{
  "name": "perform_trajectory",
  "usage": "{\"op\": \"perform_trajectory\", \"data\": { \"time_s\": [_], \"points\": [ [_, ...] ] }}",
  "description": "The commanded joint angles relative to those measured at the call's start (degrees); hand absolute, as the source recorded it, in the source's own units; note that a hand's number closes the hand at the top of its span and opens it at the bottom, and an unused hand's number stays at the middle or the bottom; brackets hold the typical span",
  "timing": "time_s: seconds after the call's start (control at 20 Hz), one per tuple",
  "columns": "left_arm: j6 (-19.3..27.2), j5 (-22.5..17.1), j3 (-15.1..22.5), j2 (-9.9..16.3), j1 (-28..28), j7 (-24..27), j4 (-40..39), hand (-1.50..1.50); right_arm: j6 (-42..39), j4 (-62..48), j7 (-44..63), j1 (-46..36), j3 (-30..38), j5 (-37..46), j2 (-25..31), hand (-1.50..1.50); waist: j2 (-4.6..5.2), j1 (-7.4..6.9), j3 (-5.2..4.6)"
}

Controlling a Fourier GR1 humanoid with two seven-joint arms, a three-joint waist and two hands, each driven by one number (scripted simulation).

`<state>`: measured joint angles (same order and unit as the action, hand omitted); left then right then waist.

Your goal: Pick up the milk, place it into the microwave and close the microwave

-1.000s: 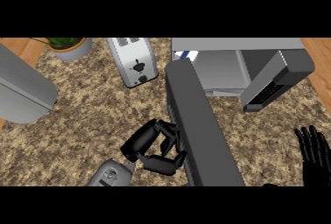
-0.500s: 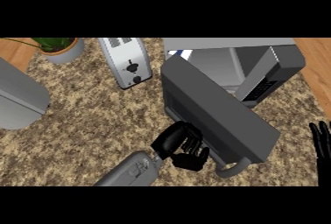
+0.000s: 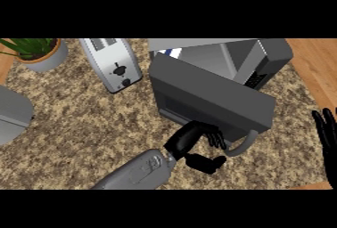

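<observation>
Counter surface (image 3: 79,120) is speckled brown stone, with a wooden strip along the right side. Toaster (image 3: 112,64) stands at upper centre-left, a potted plant (image 3: 36,51) in the upper left corner, and a grey rounded object (image 3: 13,113) at the left edge; all are well apart from the working hand.

Microwave (image 3: 263,58) occupies the upper right. Its door (image 3: 214,98) is partly swung in and stands across the opening, blocking most of the view into the cavity. A curved grey handle (image 3: 247,142) hangs at the door's lower right edge.

Left hand (image 3: 194,144) comes up from the lower centre on its grey forearm. Its fingers are fairly straight and lie against the lower edge of the door, just beside the handle; the thumb sticks out below. It holds nothing.

Right hand (image 3: 326,133) rests at the right edge, fingers straight and upward, touching nothing.

Milk (image 3: 172,52) shows only as a small blue-and-white patch inside the cavity, above the door's top left corner, well apart from the left hand and behind the door.
</observation>
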<state>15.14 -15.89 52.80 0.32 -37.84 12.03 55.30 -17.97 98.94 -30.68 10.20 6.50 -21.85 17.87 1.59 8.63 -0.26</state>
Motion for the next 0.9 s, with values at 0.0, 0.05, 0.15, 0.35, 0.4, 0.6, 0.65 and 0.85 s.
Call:
{"op": "perform_trajectory", "data": {
  "time_s": [0.0,0.05,0.15,0.35,0.4,0.6,0.65,0.85],
  "points": [
    [2.0,-6.2,-1.4,-0.3,-5.3,1.0,0.5,1.5,-2.5,2.4,1.6,-1.7,-1.1,-1.3,1.6,-1.5,0.6,3.17,-0.1],
    [2.8,-7.3,-1.3,-0.3,-5.7,2.9,1.5,1.5,-2.1,2.5,1.8,-1.9,-1.7,-1.3,1.0,-1.5,0.64,3.41,-0.11],
    [3.5,-9.3,-2.3,-0.3,-6.7,4.5,0.9,1.5,-3.0,3.8,2.5,-2.8,-2.0,-2.0,1.8,-1.5,1.07,5.02,-0.19],
    [3.7,-11.6,-3.6,-0.3,-11.5,5.1,-2.4,1.5,-3.8,5.7,3.9,-4.2,-2.1,-2.9,3.0,-1.5,1.49,7.13,-0.12],
    [4.9,-12.5,-2.9,-0.3,-12.0,5.3,-1.8,1.5,-4.3,4.8,3.8,-4.4,-1.8,-2.8,3.7,-1.5,1.57,7.68,0.01],
    [5.3,-15.3,-4.2,-0.3,-15.4,5.4,-4.4,1.5,-4.7,6.2,5.3,-5.3,-1.2,-4.7,4.6,-1.5,2.0,9.64,0.07],
    [5.6,-15.8,-4.7,-0.3,-16.2,5.6,-5.2,1.5,-4.5,6.7,5.8,-5.7,-1.3,-5.5,4.4,-1.5,2.14,9.99,0.05],
    [6.3,-17.7,-5.3,-0.3,-19.2,6.0,-7.2,1.5,-5.6,7.6,7.5,-7.0,-1.5,-6.5,6.1,-1.5,2.72,11.41,0.06]
  ]
}}
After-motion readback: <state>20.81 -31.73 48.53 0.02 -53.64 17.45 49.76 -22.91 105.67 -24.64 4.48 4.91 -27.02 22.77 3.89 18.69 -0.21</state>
